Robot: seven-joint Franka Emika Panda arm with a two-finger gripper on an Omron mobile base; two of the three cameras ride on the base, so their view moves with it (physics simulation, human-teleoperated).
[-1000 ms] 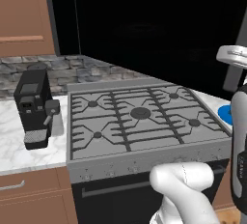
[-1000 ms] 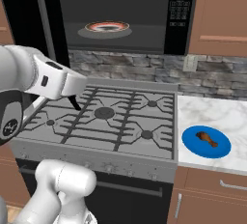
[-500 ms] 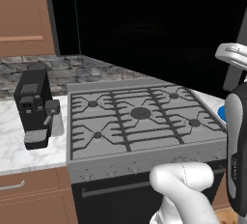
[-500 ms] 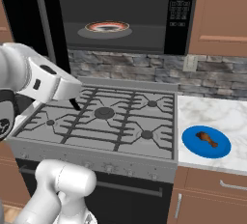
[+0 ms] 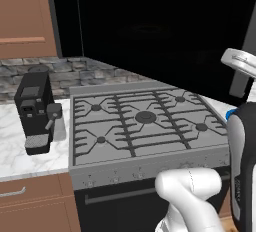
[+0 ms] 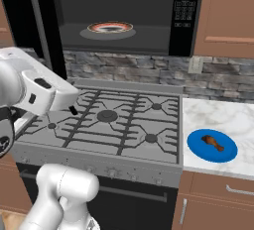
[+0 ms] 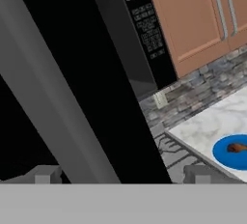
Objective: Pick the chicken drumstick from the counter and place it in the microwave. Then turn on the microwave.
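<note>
The chicken drumstick (image 6: 214, 143) lies on a blue plate (image 6: 201, 149) on the white marble counter (image 6: 233, 117) right of the stove. In the hand view the drumstick (image 7: 237, 147) shows at the right edge. The microwave (image 6: 124, 16) hangs above the stove with its door swung open to the left; a plate with a red ring (image 6: 110, 28) sits inside it. Its grey bar handle (image 7: 53, 97) crosses the hand view close up, beside the button panel (image 7: 149, 30). My gripper (image 6: 73, 109) hovers over the stove's left side, far from the drumstick, open and empty, fingertips (image 7: 44, 174) wide apart.
The grey gas stove top (image 6: 109, 122) lies below my hand. A black coffee machine (image 5: 34, 111) stands on the left counter. The open microwave door (image 5: 150, 31) reaches out over the stove. Brown wooden cabinets (image 6: 225, 16) hang at the right.
My hand has drifted slightly down and to the left over the stove. The drumstick and plate have not moved; the microwave door has swung a little further open.
</note>
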